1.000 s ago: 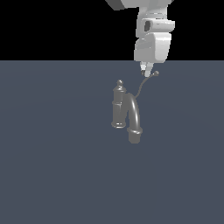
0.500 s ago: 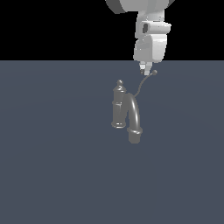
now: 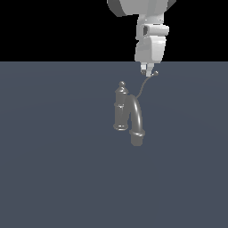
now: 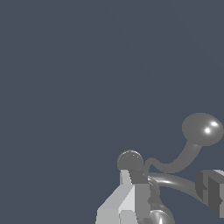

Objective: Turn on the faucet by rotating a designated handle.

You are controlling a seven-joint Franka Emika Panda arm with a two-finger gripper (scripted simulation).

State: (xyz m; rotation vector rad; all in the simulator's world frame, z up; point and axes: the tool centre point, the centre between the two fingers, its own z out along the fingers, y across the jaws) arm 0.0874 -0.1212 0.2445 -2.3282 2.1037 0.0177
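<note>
The grey faucet [image 3: 121, 110] stands upright on the floor, with a knob finial on top and a thick arched spout [image 3: 136, 116]. The thin curved handle [image 3: 143, 87] rises from the post to a small ball tip [image 3: 156, 73]. My gripper [image 3: 148, 71] hangs from above, its fingertips right beside the ball tip. In the wrist view the fingers [image 4: 131, 190] stand apart with nothing clamped between them. The handle's ball [image 4: 203, 129] lies beyond them and the finial [image 4: 130, 161] is next to one finger. I cannot tell whether a finger touches the handle.
The faucet stands on a plain dark blue-grey floor [image 3: 53, 169]. The background behind the arm is black. Nothing else shows.
The hand has shifted slightly toward the exterior view's left, still beside the handle's tip. The ball tip has edged a little toward the exterior view's left. The faucet body has not moved.
</note>
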